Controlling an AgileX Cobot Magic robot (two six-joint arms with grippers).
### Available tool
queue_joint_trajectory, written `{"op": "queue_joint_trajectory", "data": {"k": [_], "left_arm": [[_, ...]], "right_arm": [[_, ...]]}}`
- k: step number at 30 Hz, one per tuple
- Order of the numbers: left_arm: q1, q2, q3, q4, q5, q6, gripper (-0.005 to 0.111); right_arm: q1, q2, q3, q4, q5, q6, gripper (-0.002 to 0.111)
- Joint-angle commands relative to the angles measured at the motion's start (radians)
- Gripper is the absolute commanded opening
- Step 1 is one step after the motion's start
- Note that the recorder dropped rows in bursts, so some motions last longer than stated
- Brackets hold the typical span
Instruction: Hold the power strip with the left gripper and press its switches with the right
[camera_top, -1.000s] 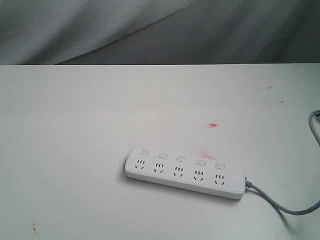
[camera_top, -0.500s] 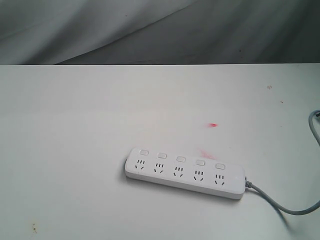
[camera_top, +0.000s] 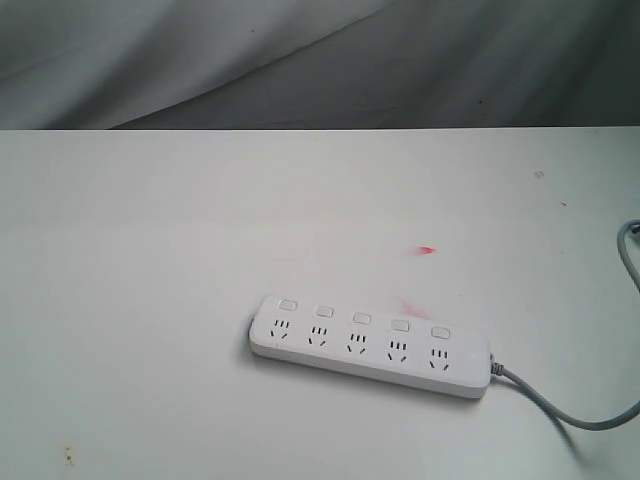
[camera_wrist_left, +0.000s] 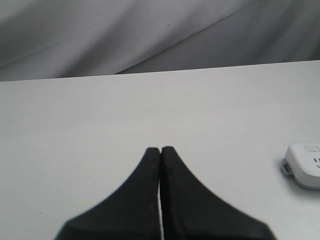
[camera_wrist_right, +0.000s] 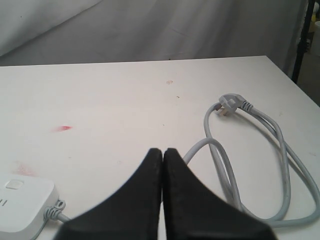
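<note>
The power strip (camera_top: 370, 345) lies flat on the white table (camera_top: 150, 300), towards the near right in the exterior view, with its switches (camera_top: 362, 318) fully visible. Its grey cord (camera_top: 560, 405) leaves the right end and lies in loops up to the plug (camera_wrist_right: 227, 106), and a small red stain (camera_top: 427, 250) marks the table behind the strip. The left gripper (camera_wrist_left: 160, 149) and the right gripper (camera_wrist_right: 162, 150) are both clenched on nothing, over bare table and apart from the strip.
</note>
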Motion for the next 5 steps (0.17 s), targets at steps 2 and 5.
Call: {"op": "queue_joint_trajectory", "data": {"k": [2, 5], "left_arm": [[-0.006, -0.004, 0.005, 0.001, -0.001, 0.000, 0.000], [-0.006, -0.004, 0.005, 0.001, -0.001, 0.000, 0.000]], "right_arm": [[-0.004, -0.006, 0.004, -0.003, -0.006, 0.001, 0.000], [-0.004, -0.006, 0.004, -0.003, -0.006, 0.001, 0.000]]}}
